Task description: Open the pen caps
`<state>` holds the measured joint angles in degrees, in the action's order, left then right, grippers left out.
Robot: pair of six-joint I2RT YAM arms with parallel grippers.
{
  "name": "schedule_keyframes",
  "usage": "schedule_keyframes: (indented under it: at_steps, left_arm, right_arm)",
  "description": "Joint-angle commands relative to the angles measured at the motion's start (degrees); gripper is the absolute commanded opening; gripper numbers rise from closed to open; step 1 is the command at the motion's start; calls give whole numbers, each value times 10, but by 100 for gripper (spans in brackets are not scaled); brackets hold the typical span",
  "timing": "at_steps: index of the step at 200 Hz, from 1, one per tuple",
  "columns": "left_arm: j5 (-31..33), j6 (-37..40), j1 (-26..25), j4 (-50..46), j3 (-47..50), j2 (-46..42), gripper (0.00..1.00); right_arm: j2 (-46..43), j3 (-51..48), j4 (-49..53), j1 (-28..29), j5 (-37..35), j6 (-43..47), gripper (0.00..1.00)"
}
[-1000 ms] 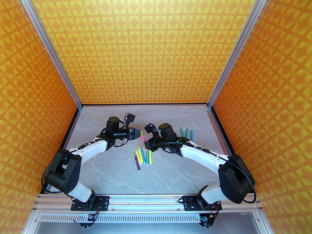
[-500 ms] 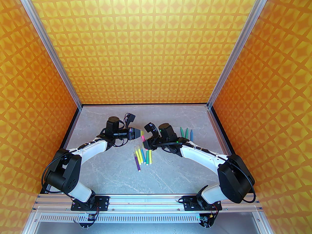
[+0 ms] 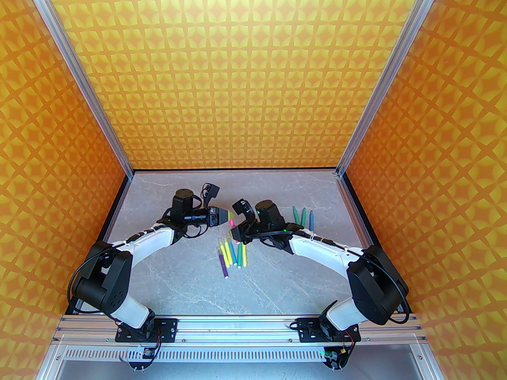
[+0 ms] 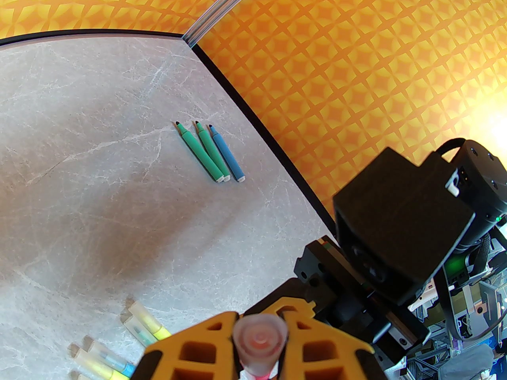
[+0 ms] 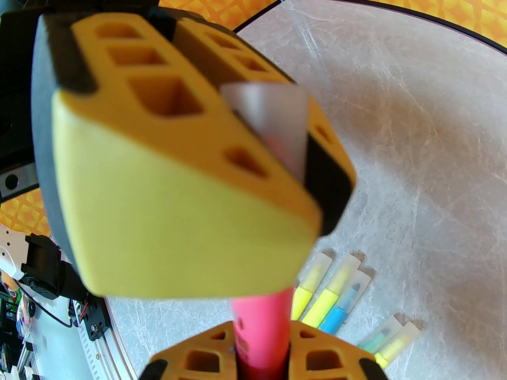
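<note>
A pink pen (image 3: 233, 223) was held clear of the desk (image 3: 190, 283) between the two pincers. Its long axis was run from far to near, with the capped end turned to the far side and the barrel to the near side. Its clear cap (image 5: 273, 121) was clamped in the left pincer (image 3: 230, 216), whose orange fingers (image 4: 214, 323) were closed on it from both sides. Seen end-on from the left wrist, pink was shown through the plastic. The barrel was gripped by the right pincer (image 5: 261, 348), closed tight around it. Whether the cap had been parted from the barrel could not be told, the joint being hidden behind a finger of the left pincer.

Just to the near side of the held pen, a loose bunch of capped pens (image 3: 233, 253) in yellow, blue, green and purple was laid on the desk. They were fanned side by side, the pale caps pointed to the far side and the white end plugs to the near side. Well to the right, near the desk's right edge, three uncapped pens (image 4: 210, 154), two green and one blue, were laid side by side, their dark tips pointed to the far side.
</note>
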<state>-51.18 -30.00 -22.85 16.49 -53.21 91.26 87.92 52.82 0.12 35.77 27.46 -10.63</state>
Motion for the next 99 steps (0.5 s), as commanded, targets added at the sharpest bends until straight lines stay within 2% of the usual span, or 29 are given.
schedule_keyframes:
  at_steps: [1,99]
  left_arm:
    - [-2,-7,-1,13,-18,-19,0]
    - [37,-48,21,23,-38,-13,0]
  right_arm:
    - [-18,-33,3,1,2,4,0]
    - [-96,-155,19,1,-1,24,0]
